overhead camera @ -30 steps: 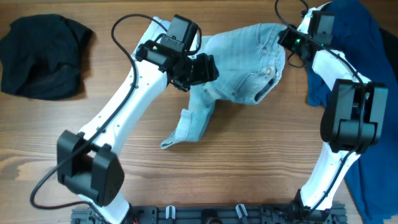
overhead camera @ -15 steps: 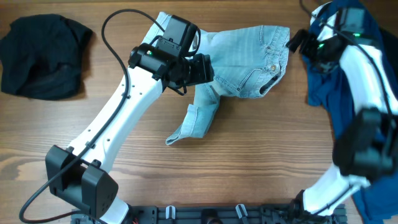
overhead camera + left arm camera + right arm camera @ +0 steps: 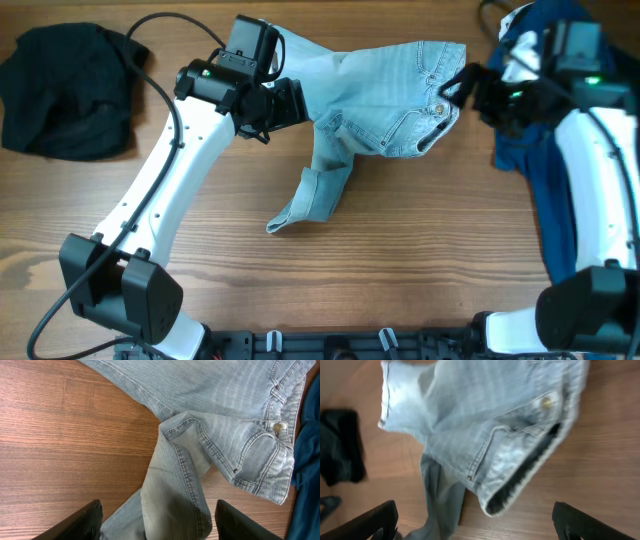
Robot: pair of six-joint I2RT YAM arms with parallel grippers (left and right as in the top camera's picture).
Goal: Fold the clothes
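A: Lying crumpled on the table (image 3: pixel 400 265), far side: pale-blue denim shorts (image 3: pixel 385 95), one leg trailing nearer.
B: Hands?
A: Spread wide, both empty: left hand (image 3: pixel 285 103) above shorts, right hand (image 3: pixel 470 92) beside waistband (image 3: pixel 453 72).

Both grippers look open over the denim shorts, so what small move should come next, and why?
Probably lower the right gripper onto the waistband of the denim shorts and close on it. In the right wrist view that waistband lies right between its open fingers. The left gripper is open too, holding nothing, and the leg lies twisted, so it wants straightening before any fold.
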